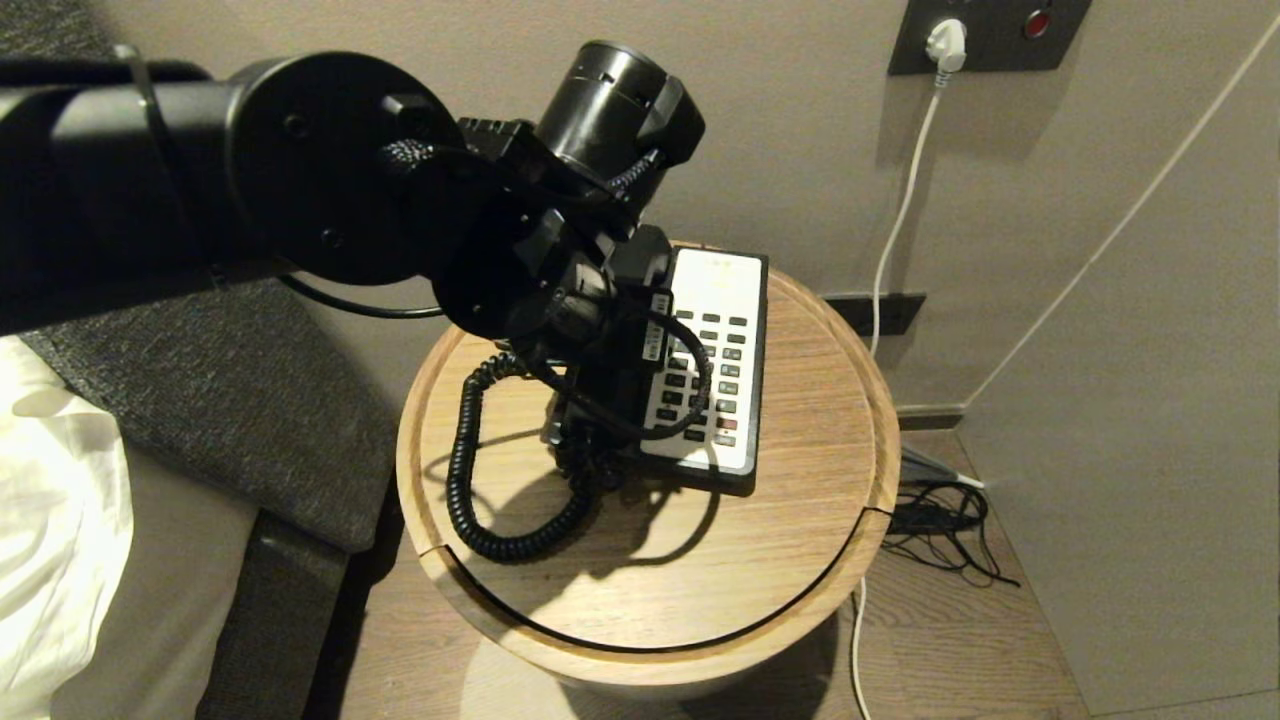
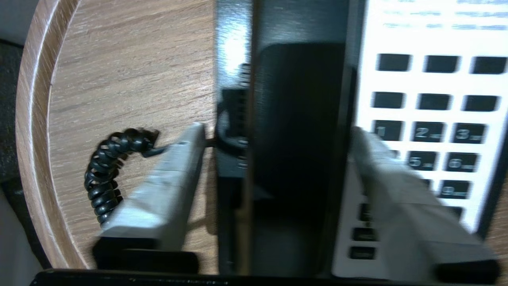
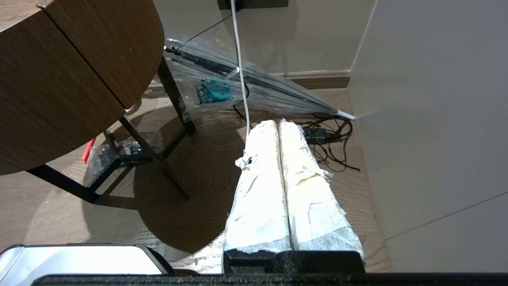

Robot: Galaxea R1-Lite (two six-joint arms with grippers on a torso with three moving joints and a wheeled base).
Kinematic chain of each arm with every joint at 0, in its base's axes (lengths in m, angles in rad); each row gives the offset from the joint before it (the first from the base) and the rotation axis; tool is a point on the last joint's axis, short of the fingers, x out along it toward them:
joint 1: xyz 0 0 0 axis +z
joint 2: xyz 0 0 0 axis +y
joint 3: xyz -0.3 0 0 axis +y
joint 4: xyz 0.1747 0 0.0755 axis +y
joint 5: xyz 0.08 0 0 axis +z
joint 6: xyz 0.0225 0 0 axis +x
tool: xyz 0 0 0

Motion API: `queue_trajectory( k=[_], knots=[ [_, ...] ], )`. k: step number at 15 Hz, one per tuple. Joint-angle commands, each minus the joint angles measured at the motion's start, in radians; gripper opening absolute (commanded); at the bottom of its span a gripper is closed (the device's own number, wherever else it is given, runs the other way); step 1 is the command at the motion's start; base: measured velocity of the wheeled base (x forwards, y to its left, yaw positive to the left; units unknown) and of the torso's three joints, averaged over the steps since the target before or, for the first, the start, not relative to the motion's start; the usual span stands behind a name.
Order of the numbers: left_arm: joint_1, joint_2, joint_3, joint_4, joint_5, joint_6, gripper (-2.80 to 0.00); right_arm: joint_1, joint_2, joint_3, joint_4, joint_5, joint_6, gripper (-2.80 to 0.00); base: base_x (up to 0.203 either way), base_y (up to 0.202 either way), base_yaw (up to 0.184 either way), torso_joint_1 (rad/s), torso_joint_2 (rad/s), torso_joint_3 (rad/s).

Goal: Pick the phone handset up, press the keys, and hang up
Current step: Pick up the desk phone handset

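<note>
Round wooden table (image 1: 800, 560), phone base (image 1: 725, 300), coiled cord (image 1: 465, 470)

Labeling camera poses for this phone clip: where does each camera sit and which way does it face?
Head: up on the robot, looking forward and down at the round table and phone base; the left arm crosses it.
Left wrist: behind the left hand, looking down on the handset between its open fingers.
Right wrist: parked low beside the table, facing the floor; right hand shut.
Shared: head and left wrist both show keypad and coiled cord.
</note>
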Motion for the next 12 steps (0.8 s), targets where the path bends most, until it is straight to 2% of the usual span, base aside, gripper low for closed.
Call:
queue_trajectory(
  k=[1,12],
  knots=[
    [0.001,-0.001,0.0,0.005,0.004,0.006,-2.8,0.0,0.001,0.0,0.0,0.0,0.0,-2.8,0.0,0.0,0.0,0.0,0.0,0.0],
    [-0.009,-0.024,0.004,-0.003,0.02,0.003,-2.8,0.0,0.001,0.0,0.0,0.0,0.0,-2.8,0.0,0.0,0.0,0.0,0.0,0.0]
  ],
)
